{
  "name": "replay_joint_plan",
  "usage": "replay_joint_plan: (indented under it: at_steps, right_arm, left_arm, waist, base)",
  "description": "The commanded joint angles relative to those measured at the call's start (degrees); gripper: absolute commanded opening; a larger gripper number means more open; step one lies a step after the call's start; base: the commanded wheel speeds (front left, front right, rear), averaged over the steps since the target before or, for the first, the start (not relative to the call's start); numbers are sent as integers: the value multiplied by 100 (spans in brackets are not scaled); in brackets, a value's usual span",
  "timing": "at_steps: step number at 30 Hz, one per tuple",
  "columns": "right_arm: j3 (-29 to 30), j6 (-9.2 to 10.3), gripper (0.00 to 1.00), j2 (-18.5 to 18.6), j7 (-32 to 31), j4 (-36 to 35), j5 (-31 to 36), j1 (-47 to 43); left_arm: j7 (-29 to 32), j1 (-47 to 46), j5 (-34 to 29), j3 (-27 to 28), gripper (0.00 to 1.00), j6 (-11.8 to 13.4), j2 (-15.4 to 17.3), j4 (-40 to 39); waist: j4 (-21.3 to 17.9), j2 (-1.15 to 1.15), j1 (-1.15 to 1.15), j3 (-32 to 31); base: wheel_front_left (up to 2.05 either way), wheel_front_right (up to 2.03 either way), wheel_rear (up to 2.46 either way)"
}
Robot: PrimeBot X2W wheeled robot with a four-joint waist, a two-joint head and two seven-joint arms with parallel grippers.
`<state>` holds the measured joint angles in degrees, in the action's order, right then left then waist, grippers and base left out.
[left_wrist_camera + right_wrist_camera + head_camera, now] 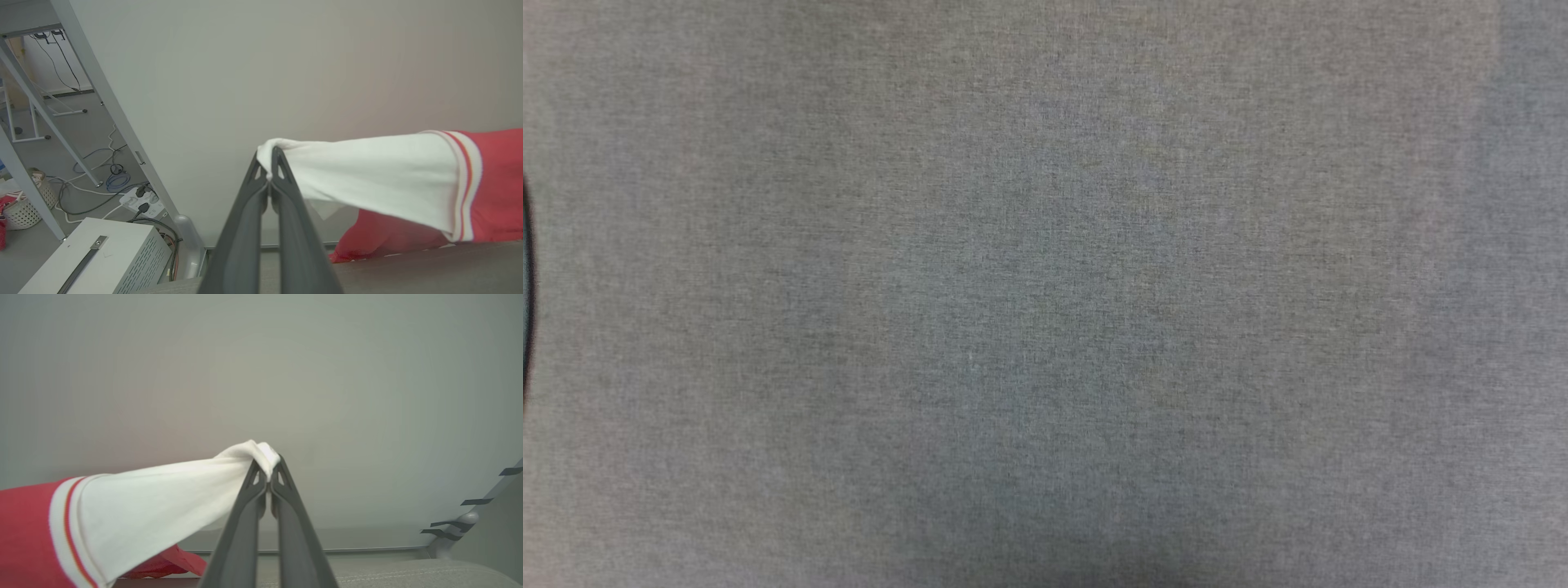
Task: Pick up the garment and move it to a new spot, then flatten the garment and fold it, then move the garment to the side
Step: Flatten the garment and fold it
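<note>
Crosswise, garment [388, 179] taut, sleeve to sleeve.

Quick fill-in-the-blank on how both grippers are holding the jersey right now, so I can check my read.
1. The left gripper is shut on a ____ sleeve.
2. The right gripper is ____ on the other sleeve.
3. The body of the garment is ____.
Missing words: white; shut; red.
</note>
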<state>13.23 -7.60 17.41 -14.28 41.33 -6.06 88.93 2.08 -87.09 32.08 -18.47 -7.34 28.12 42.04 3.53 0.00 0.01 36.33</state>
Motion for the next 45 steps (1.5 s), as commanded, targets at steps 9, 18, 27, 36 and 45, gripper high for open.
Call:
replay_joint_plan:
  at_steps: [9, 18, 27, 36, 45]
  right_arm:
    - [-383, 11, 0, 320, -209, 149, -595, -1548]
    - [-786, 11, 0, 660, -969, -79, -1283, -3508]
    - [-649, 11, 0, 672, -1482, -428, -1816, -5022]
    - [-345, 11, 0, 577, -2186, -1079, -2255, -6559]
    - [246, 11, 0, 370, -3066, -2230, -2270, -7967]
  left_arm:
    - [-59, 1905, 721, -743, 0, -13, 187, -98]
    - [453, 3658, 1205, -1225, 0, -14, 589, -324]
    - [1055, 5056, 1459, -1483, 0, 82, 933, -866]
    - [1491, 6586, 1823, -1586, 0, 627, 1248, -2096]
    - [1569, 8000, 2305, -1533, 0, 1089, 1566, -3424]
  waist:
    - [105, 0, -1, -909]
    - [71, 0, -1, -1737]
    - [-30, 0, -1, -2516]
    - [-102, 0, -1, -3156]
    - [-136, 0, -1, -3499]
  base:
    - [0, 0, 0]
    - [0, 0, 0]
    - [0, 0, 0]
    - [0, 0, 0]
    - [0, 0, 0]
